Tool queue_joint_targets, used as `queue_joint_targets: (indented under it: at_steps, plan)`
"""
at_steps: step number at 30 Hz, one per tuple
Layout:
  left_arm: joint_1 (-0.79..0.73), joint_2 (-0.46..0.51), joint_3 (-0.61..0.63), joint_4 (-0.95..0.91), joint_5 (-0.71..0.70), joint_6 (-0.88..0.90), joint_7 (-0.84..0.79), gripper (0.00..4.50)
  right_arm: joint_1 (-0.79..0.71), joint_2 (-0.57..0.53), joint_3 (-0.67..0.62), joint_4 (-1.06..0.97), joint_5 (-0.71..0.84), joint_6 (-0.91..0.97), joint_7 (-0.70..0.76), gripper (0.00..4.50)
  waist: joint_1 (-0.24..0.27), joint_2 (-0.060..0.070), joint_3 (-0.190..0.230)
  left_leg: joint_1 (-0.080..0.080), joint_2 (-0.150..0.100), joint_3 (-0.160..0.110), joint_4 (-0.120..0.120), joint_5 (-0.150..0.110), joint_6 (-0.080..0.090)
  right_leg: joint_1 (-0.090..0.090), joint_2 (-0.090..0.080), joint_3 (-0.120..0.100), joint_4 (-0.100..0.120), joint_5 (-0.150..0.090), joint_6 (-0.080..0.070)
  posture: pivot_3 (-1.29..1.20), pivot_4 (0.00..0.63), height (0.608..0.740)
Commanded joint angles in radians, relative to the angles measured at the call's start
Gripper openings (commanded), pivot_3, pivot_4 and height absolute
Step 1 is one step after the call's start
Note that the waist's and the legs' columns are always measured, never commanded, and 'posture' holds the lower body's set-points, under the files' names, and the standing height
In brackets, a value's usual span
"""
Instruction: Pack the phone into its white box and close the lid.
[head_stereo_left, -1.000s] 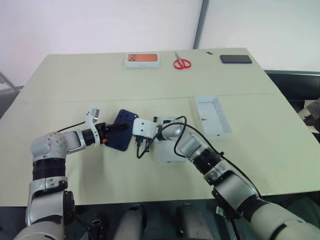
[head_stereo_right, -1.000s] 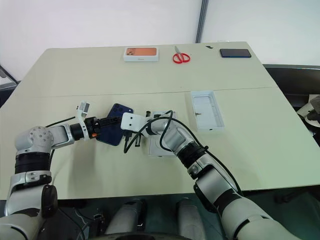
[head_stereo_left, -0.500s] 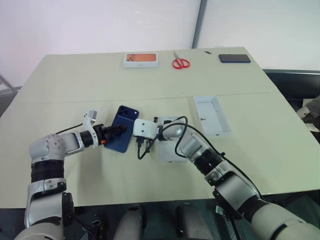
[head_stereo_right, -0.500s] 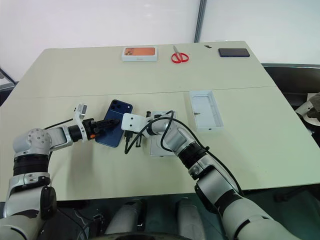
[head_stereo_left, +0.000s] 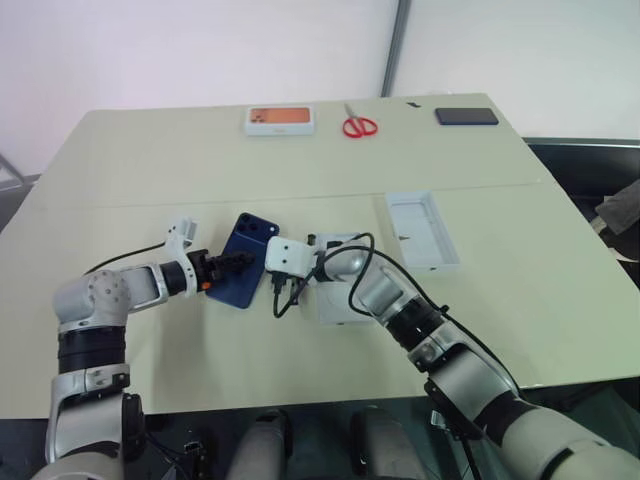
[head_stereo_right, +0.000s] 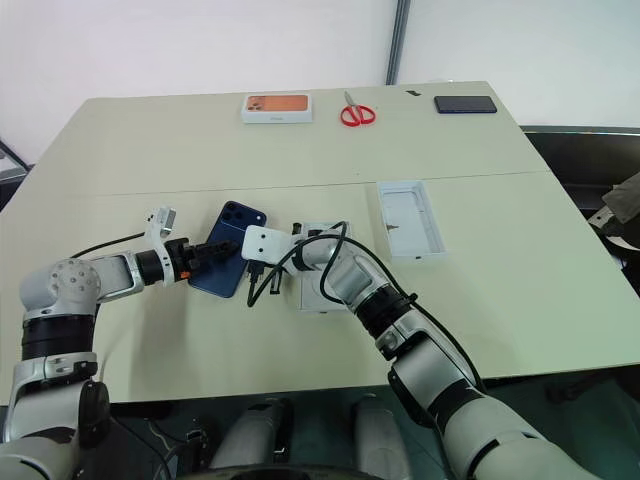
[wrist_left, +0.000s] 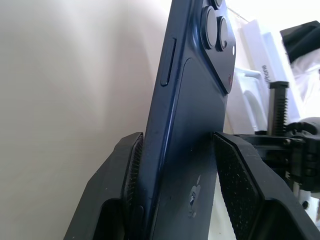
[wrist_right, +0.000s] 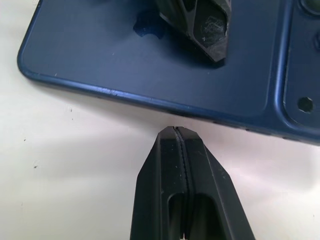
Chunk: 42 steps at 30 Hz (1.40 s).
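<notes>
Closing from wide open, the left tool now pinches the phone (right tool shut, empty, at its three-o'clock edge), about to let go of it on the table.

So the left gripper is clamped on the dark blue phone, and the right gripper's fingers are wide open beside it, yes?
Not quite. The left gripper does clamp the phone, but the right gripper is shut, fingers pressed together beside the phone's edge, as the right wrist view shows.
</notes>
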<state>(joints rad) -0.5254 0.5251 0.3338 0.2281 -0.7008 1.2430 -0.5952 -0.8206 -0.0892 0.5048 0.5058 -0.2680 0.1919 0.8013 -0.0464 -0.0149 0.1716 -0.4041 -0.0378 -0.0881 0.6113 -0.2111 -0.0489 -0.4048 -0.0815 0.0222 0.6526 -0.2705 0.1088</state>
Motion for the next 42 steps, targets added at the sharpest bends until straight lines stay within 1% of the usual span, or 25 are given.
queue_joint_targets:
  at_steps: [1,4,6,8,9,10,13,16,18,22,25,30,32,34,39,41,42]
  plan:
    - [-0.003,-0.016,0.1,-0.013,-0.023,0.101,0.105,2.19,0.005,0.003,-0.003,-0.034,0.005,0.005,0.005,0.0,-0.001,0.0,0.0,0.0,0.0,0.0,0.0,0.0,0.0,0.0,0.0,0.0,0.0,0.0,0.0,0.0,0.15,0.74]
    - [0.025,-0.063,0.136,-0.096,-0.065,0.2,0.151,2.19,0.007,0.002,-0.001,-0.028,0.002,0.001,0.004,0.0,0.0,0.0,0.0,0.0,0.0,0.0,0.0,0.0,0.0,0.0,0.0,0.0,0.0,0.0,0.0,0.0,0.15,0.74]
    - [0.04,-0.089,0.162,-0.145,-0.074,0.245,0.189,2.79,0.006,0.001,0.0,-0.026,0.001,-0.001,0.003,0.0,0.001,0.0,0.0,-0.001,0.0,0.0,0.0,0.0,0.0,0.0,0.0,0.0,0.0,0.0,0.0,0.0,0.15,0.74]
    - [0.047,-0.106,0.176,-0.176,-0.072,0.262,0.213,3.61,0.006,0.0,-0.001,-0.025,0.002,-0.002,0.004,0.0,0.002,0.0,0.0,0.0,0.0,0.0,0.0,0.0,0.0,0.0,0.0,0.0,0.0,0.0,0.0,0.0,0.15,0.74]
    - [0.051,-0.114,0.185,-0.192,-0.081,0.272,0.218,4.13,0.005,0.0,-0.002,-0.026,0.003,-0.001,0.004,0.0,0.002,0.0,0.0,0.0,0.0,0.0,0.0,0.0,0.0,0.0,0.0,0.0,0.0,0.0,0.0,0.0,0.15,0.74]
    - [0.052,-0.122,0.197,-0.203,-0.087,0.286,0.224,4.47,0.005,0.0,-0.003,-0.027,0.004,0.0,0.004,0.0,0.002,0.0,0.0,0.0,0.0,0.0,0.0,0.0,0.0,0.0,0.0,0.0,0.0,0.0,0.0,0.0,0.15,0.74]
    - [0.067,-0.101,0.167,-0.241,-0.078,0.273,0.222,4.47,0.004,0.0,-0.002,-0.026,0.006,0.001,0.009,0.0,0.001,0.0,0.0,0.0,0.0,0.0,0.0,0.0,0.0,0.0,0.0,0.0,0.0,0.0,0.0,0.0,0.15,0.74]
    - [0.069,-0.053,0.155,-0.211,-0.074,0.216,0.176,4.47,0.003,0.003,-0.003,-0.024,0.007,-0.001,0.008,0.0,0.001,0.0,0.0,0.0,0.0,0.0,0.0,0.0,0.0,0.0,0.0,0.0,0.0,0.0,0.0,0.0,0.15,0.74]
    - [0.067,-0.03,0.149,-0.183,-0.08,0.211,0.152,4.47,0.003,0.004,-0.002,-0.023,0.006,-0.002,0.007,0.0,0.001,0.0,0.0,0.0,0.0,0.001,0.0,0.0,0.0,0.0,0.0,0.0,0.0,0.0,0.0,0.0,0.15,0.74]
    - [0.078,0.01,0.126,-0.228,-0.159,0.281,0.067,4.47,0.005,0.002,-0.001,-0.025,0.005,0.002,0.009,0.0,0.0,0.0,0.0,-0.001,0.0,0.0,0.0,0.0,0.0,-0.001,0.0,0.0,-0.001,0.0,0.0,0.0,0.15,0.74]
    - [0.099,0.028,0.103,-0.255,-0.162,0.254,0.036,4.47,0.007,0.001,-0.001,-0.029,0.005,0.003,0.009,0.0,0.002,0.0,0.0,-0.001,0.0,0.0,0.0,0.0,0.0,-0.001,0.0,0.0,-0.001,0.0,0.0,0.0,0.15,0.74]
    - [0.088,0.021,0.121,-0.18,-0.153,0.202,0.013,4.47,0.015,-0.001,0.003,-0.038,0.003,0.004,0.008,0.0,0.002,-0.001,0.0,-0.001,0.0,0.0,0.0,0.0,0.0,-0.001,0.0,0.0,-0.001,0.0,0.0,0.0,0.15,0.74]
    - [0.098,0.031,0.097,-0.162,-0.129,0.156,0.001,4.47,0.016,0.0,0.005,-0.042,0.003,0.006,0.01,0.0,0.002,-0.001,0.0,-0.001,0.0,0.0,0.0,0.0,0.0,-0.001,0.0,0.0,-0.001,0.0,0.0,0.0,0.15,0.74]
    - [0.084,0.018,0.119,-0.123,-0.15,0.156,-0.008,4.47,0.018,0.001,0.004,-0.046,0.005,0.01,0.012,0.0,0.002,-0.001,0.0,-0.001,0.0,0.0,0.0,0.0,0.0,-0.001,-0.001,0.0,-0.001,0.0,0.0,0.0,0.15,0.74]
    - [0.087,0.017,0.098,-0.118,-0.167,0.153,-0.041,4.47,0.021,-0.003,0.006,-0.056,0.006,0.016,0.019,0.0,0.002,-0.001,0.0,-0.001,0.0,0.0,0.0,0.0,0.0,-0.001,-0.001,0.0,-0.001,0.0,0.0,0.0,0.15,0.74]
    - [0.086,0.017,0.098,-0.122,-0.175,0.161,-0.047,3.94,0.021,-0.006,0.006,-0.055,0.005,0.015,0.019,0.0,0.002,-0.001,0.0,-0.001,0.0,0.0,0.0,0.0,0.0,-0.001,-0.001,0.0,-0.001,0.0,0.0,0.0,0.15,0.74]
    - [0.084,0.017,0.101,-0.121,-0.173,0.162,-0.043,3.59,0.022,-0.006,0.006,-0.056,0.005,0.015,0.019,0.0,0.002,-0.001,0.0,-0.002,0.0,0.0,0.0,0.0,0.0,-0.001,-0.001,0.0,-0.001,0.0,0.0,0.0,0.15,0.74]
